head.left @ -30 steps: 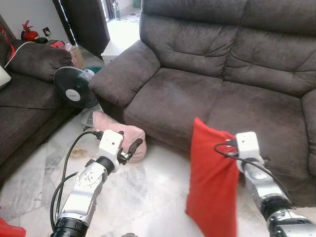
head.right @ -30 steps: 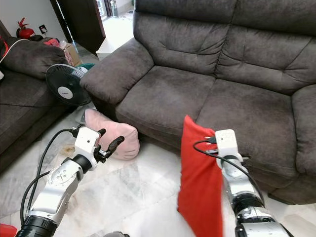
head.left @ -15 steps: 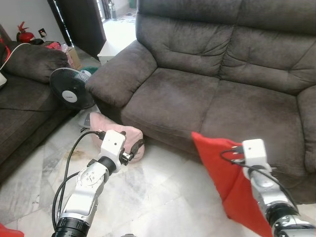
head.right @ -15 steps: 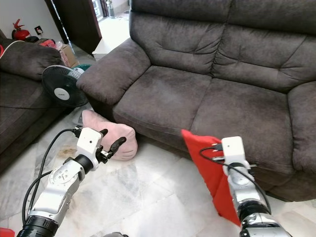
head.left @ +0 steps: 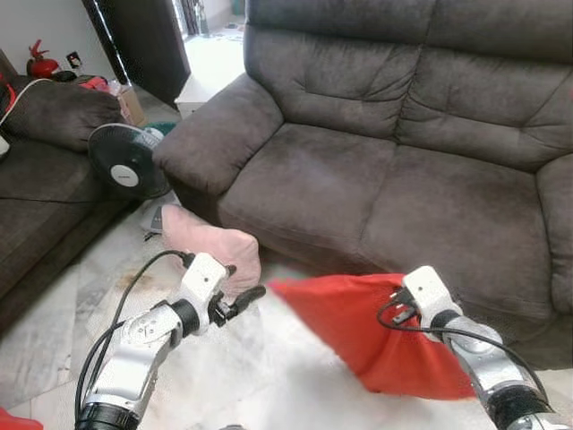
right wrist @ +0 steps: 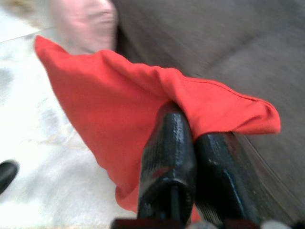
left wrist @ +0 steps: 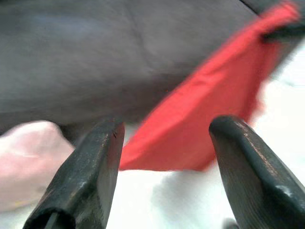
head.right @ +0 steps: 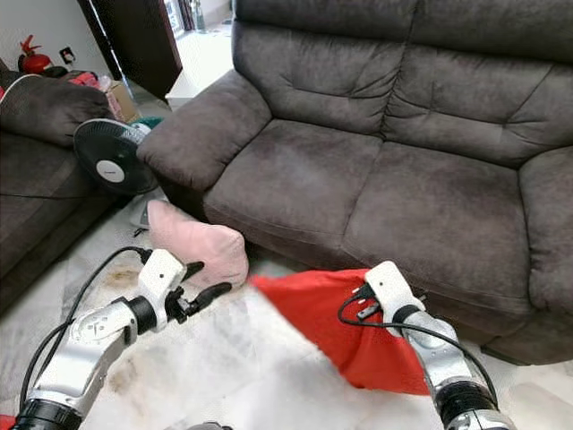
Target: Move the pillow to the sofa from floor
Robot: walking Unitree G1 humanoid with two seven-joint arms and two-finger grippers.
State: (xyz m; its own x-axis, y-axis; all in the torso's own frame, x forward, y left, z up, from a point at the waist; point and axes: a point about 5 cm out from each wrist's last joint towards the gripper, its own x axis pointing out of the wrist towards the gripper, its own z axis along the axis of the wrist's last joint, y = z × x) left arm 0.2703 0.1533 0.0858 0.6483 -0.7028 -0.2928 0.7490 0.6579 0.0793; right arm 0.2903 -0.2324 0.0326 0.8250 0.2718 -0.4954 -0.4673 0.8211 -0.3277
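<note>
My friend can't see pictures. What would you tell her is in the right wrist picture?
The robot's right claw is pinching a red cloth by its edge, fingers shut tight. Behind it are a brown sofa, a pink pillow and pale marble floor.

Matt red cloth; suede-like grey sofa (head.left: pixel 376 170) (glossy marble floor (head.left: pixel 269 385)).
</note>
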